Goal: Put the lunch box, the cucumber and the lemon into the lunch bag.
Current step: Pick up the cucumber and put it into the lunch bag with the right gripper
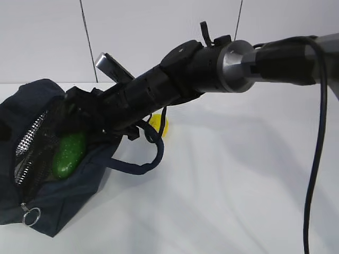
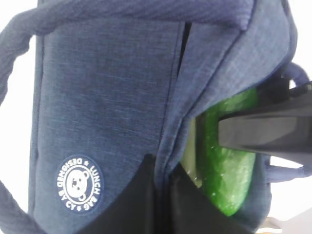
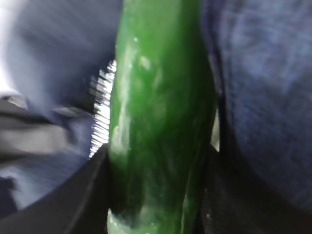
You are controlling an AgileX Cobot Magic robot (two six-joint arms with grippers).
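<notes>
Your right claw is pinching the cucumber inside the bag, left claw pressed together on its fabric, while the lemon is waiting outside.

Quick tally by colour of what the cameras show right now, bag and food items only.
Navy: 1, the dark navy fabric lunch bag
Green: 1, the long dark green cucumber, inside the bag's mouth between the right gripper fingers
Yellow: 1, the small yellow lemon, on the table beside the bag
Total: 3
</notes>
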